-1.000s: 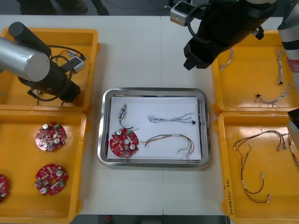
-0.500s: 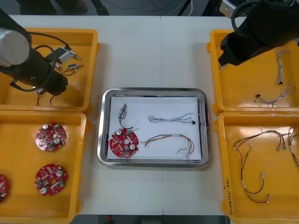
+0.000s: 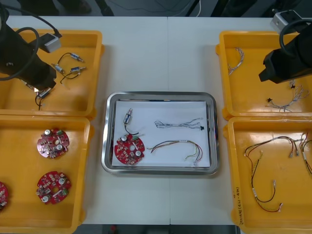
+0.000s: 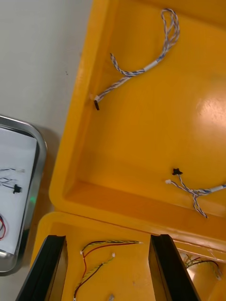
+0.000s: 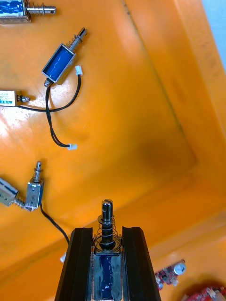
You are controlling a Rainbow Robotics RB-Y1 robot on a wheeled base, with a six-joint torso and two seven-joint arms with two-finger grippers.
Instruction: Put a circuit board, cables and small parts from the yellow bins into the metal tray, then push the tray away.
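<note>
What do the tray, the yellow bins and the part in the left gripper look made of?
The metal tray: polished metal, probably steel, from its mirror-like rim. The yellow bins: glossy moulded plastic, judging by soft highlights and rounded corners. The small metal part in the left gripper: bare shiny pin and spring, blue body of unclear material.

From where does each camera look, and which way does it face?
Front view: above the arms, steeply down at the table and metal tray; left arm and right arm show.
Left wrist view: on the left wrist, down into a yellow bin; left gripper shut on a small metal part.
Right wrist view: on the right wrist, over the right bins; right gripper open.
Shared by front and right wrist views: the tray's rim, a blue and white cable.
</note>
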